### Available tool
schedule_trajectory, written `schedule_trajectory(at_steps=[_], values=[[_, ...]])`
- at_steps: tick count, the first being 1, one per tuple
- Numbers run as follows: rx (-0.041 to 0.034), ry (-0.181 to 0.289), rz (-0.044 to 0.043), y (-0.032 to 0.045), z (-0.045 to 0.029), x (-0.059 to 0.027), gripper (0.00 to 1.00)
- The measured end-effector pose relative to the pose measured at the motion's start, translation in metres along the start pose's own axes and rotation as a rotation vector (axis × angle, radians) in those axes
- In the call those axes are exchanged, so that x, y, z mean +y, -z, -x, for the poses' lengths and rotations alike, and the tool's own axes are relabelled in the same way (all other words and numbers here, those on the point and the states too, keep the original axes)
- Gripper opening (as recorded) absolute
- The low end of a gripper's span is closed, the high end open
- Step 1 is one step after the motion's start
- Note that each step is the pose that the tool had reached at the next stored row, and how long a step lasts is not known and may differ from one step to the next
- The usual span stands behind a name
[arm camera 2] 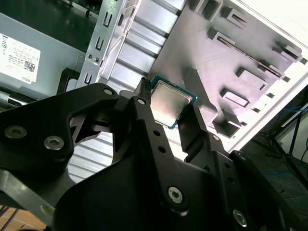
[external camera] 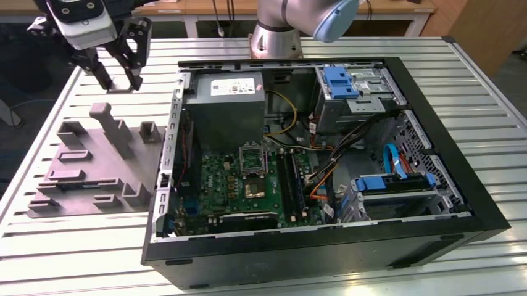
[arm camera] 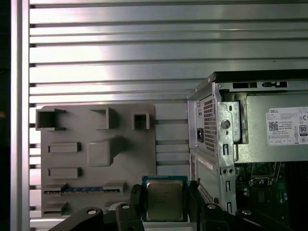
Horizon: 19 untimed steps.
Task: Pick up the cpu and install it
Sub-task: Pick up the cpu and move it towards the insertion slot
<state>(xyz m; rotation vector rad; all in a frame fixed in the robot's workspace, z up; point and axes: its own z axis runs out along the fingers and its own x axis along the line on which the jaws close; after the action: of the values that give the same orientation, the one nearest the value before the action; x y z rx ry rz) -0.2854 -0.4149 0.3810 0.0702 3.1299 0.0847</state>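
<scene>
The black two-fingered gripper (arm camera: 164, 204) has its fingers (arm camera 2: 144, 120) closed on the cpu (arm camera: 164, 199), a small flat square chip with a pale silver-grey metal top and a green edge. They pinch it by two opposite sides, its top facing both wrist views. The chip hangs clear between the fingertips, with the grey moulded parts tray (arm camera: 96, 154) lying beneath them on the slatted aluminium counter (external camera: 82, 246). The pick-up looks done; the install is not yet. The open black computer case (external camera: 461, 203) stands beside the fingers, and the green motherboard (external camera: 247, 179) with its rectangular silver socket frame (external camera: 250, 154) lies well apart from them, past the big grey metal box with a white label (external camera: 224, 105). Whether the socket is open is too small to tell, and the finger pads hide the chip's gripped edges.
</scene>
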Motion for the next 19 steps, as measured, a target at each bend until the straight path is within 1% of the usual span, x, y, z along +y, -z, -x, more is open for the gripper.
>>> schedule_trajectory(at_steps=[10,19], values=[[-0.0001,0.000,0.0000,-0.0001,0.0081,0.0003,0.47],[0.0000,0.000,0.0000,-0.0001,0.0128,0.0006,0.47]])
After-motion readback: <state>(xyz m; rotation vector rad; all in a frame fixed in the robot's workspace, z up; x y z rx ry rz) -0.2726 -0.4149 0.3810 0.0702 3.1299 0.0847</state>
